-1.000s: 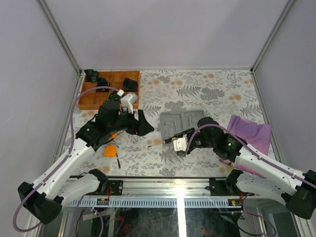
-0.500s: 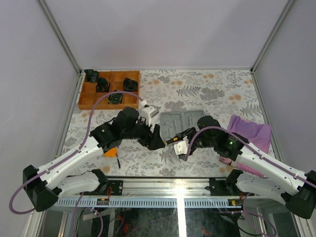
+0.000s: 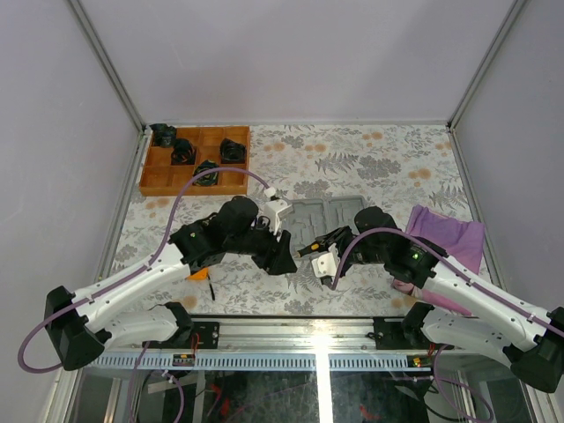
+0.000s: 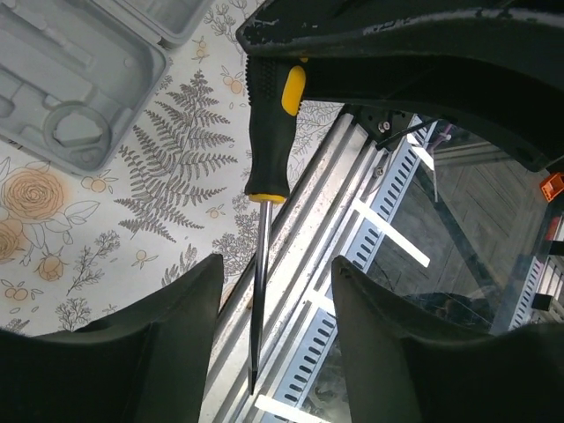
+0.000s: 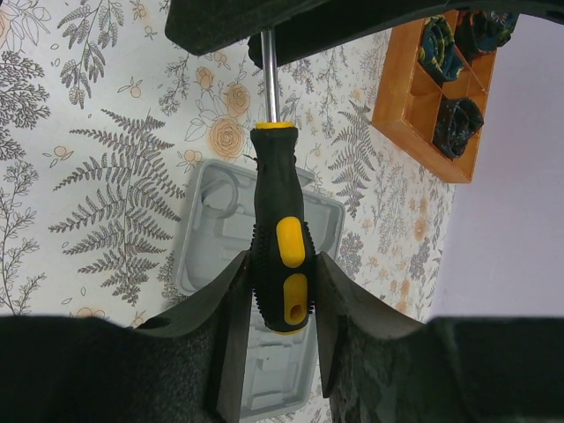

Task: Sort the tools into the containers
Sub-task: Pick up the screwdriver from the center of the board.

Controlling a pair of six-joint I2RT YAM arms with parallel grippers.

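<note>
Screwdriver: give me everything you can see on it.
The screwdriver has a black ribbed handle with yellow inlays, a yellow collar and a thin bare metal shaft. The right gripper clamps the handle, holding it off the table. Its shaft runs between the open fingers of the left gripper, with no contact visible.

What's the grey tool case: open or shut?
Open. The grey tool case lies flat, moulded recesses facing up; the visible recesses hold no tools.

screwdriver point(image 5: 280, 238) — clamped between fingers point(image 5: 231, 345), grey case point(image 5: 211, 251) behind
</note>
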